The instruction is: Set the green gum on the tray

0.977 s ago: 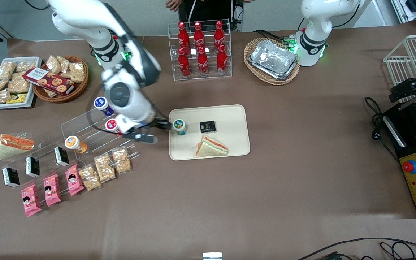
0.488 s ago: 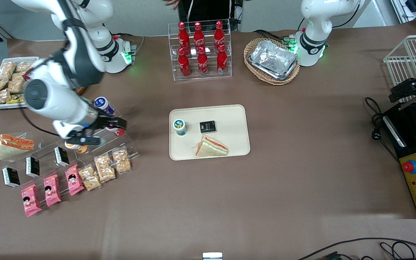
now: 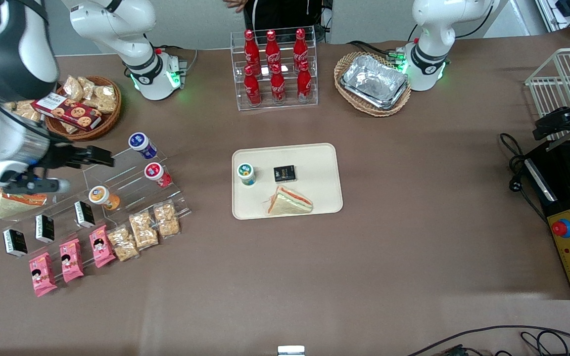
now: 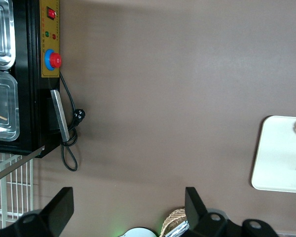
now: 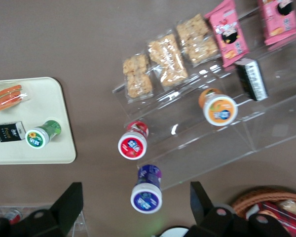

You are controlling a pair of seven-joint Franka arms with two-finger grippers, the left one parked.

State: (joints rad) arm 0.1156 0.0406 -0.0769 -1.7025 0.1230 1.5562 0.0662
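— Claw [image 3: 98,159] position? It was right at the tray [image 3: 322,198] a second ago.

— It has pulled well away toward the working arm's end of the counter [image 3: 314,267], high over the clear acrylic display rack [image 3: 131,185]. Its fingers stand apart with nothing between them, so it is empty.

— And the green gum [image 3: 246,174]?

— Upright on the tray, close to the rim at the end nearest the rack. It has not shifted in the last second, while the arm swung off it. The right wrist view shows the same: green gum [image 5: 42,134] inside the tray's [image 5: 49,101] rim, beside the small black packet [image 5: 10,131].

— What else is on the tray?

— That black packet [image 3: 284,173] just beside the gum, and a wrapped sandwich [image 3: 289,201] nearer the front camera. Neither touches the bottle.

— So the placing is done?

— I judge so. The bottle stands free and steady, released, and the retreat reads as the finishing move. The red [image 3: 155,172], blue-purple [image 3: 140,143] and orange [image 3: 101,196] bottles remain on the rack, untouched.
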